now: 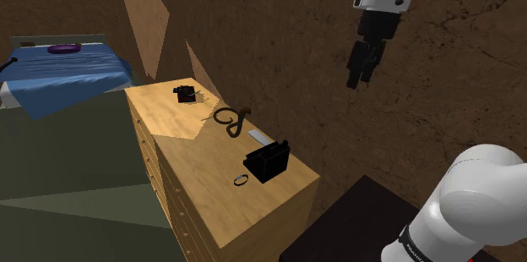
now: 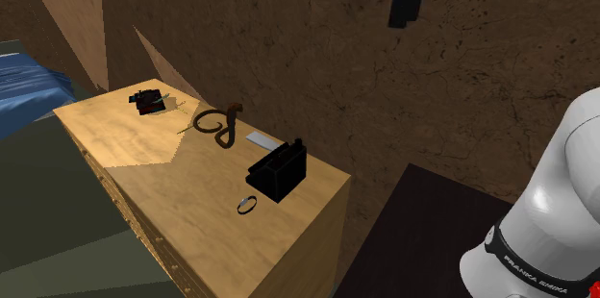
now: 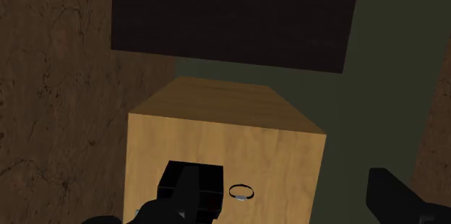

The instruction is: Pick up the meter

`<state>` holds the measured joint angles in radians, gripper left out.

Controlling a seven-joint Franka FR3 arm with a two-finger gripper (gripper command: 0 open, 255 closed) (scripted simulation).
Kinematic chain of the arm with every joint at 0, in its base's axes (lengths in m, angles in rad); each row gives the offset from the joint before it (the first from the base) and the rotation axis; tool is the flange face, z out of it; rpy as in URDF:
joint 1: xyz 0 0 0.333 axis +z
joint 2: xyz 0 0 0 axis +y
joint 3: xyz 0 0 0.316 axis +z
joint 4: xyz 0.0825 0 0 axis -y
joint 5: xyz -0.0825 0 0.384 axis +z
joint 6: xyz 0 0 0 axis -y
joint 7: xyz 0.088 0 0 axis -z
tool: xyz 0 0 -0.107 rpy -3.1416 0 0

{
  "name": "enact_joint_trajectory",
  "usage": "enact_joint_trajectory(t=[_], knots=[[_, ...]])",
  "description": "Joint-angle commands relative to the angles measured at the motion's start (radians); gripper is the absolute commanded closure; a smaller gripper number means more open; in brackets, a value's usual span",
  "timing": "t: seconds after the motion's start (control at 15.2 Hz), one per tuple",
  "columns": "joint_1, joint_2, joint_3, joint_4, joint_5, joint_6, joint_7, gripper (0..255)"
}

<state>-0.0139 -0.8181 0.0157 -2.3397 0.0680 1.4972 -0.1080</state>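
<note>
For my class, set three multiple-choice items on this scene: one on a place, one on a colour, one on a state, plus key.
1. The small ring lies: A on the bed; B beside the black box on the dresser; C on the floor.
2. The bed cover is: A red; B blue; C white.
3. The end effector is: A open and empty; B shut on the ring; C resting on the dresser.
Key: B, ring next to box; B, cover looks blue; A, fingers apart, clasping nothing.
</note>
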Motion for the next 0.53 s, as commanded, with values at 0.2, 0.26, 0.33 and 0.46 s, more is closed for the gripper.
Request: enact_joint_trajectory(t=[0.2, 0.26, 0.33, 0.46], knots=[[0.017, 0.044, -0.025, -0.059, -0.028, 0.103, -0.088, 0], [0.022, 0.062, -0.033, -0.076, -0.037, 0.139, -0.117, 0], [0.027, 0.081, -0.041, -0.091, -0.046, 0.174, -0.145, 0], [0.037, 0.126, -0.057, -0.117, -0.062, 0.246, -0.201, 0]])
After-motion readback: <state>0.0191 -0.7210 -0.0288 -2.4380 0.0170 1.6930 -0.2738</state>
